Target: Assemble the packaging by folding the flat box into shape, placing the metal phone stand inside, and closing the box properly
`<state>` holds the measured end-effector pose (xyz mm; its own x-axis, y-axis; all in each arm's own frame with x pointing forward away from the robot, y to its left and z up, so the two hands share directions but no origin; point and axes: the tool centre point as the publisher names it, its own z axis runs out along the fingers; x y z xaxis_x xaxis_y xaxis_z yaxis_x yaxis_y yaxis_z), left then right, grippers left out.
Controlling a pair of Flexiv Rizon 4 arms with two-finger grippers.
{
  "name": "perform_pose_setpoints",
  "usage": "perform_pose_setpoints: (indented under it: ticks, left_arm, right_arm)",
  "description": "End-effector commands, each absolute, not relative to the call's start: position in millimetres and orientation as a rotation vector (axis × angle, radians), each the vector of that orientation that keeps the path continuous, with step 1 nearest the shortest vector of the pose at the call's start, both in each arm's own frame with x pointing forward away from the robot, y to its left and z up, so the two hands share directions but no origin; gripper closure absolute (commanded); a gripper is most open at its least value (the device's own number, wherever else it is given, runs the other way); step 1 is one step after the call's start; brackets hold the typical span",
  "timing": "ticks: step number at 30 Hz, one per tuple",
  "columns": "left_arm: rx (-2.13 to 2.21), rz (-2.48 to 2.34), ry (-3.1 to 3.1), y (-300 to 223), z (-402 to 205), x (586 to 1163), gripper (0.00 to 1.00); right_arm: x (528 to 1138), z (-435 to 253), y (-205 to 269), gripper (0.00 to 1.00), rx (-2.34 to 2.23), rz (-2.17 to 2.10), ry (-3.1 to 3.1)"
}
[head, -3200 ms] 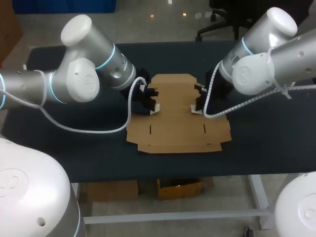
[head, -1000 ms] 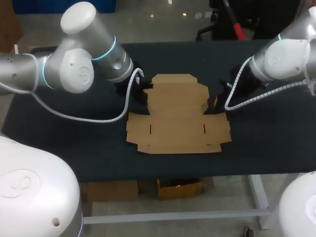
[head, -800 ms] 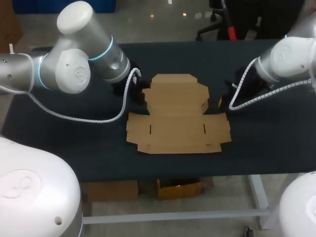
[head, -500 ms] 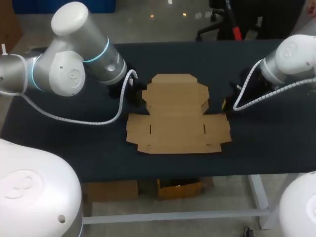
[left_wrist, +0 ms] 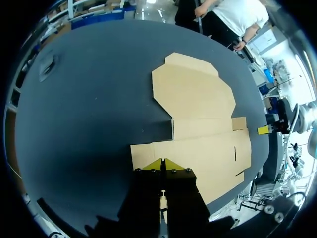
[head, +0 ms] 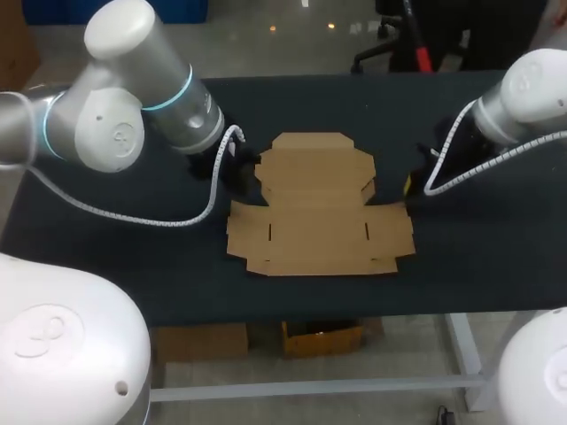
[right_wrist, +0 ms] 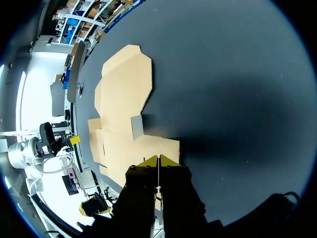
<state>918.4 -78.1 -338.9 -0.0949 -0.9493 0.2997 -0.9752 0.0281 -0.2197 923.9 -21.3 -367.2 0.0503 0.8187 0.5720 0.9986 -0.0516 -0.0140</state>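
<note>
The flat brown cardboard box lies unfolded in the middle of the black table, its rounded lid panel toward the far side. My left gripper hovers just off the box's left edge, shut and empty. In the left wrist view its yellow tips meet over the box's near corner. My right gripper hangs by the box's right edge, shut with nothing in it. Its tips sit over the corner of the cardboard. The metal phone stand lies on the table at the upper left of the left wrist view.
The black table top stretches out on both sides of the box and toward the front edge. Each arm's white cable loops down close to the cardboard's sides.
Both grippers, which sat on the box's side flaps earlier, have drawn outward off the cardboard, left arm to the left, right arm to the right. The box stays flat.
</note>
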Motion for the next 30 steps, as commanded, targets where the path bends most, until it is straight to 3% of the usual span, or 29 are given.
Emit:
perform_pose_setpoints:
  ticks: [1,30]
  left_arm:
    - [2.069,0.567,-2.203,-72.2,-328.1,907.9,1.00]
    - [2.091,0.491,-2.139,-67.4,-319.8,820.0,1.00]
  right_arm:
    - [915.1,-352.6,-23.6,1.00,-1.935,-0.578,-1.834]
    - [823.5,-330.4,-31.4,1.00,-2.003,-0.537,-1.892]
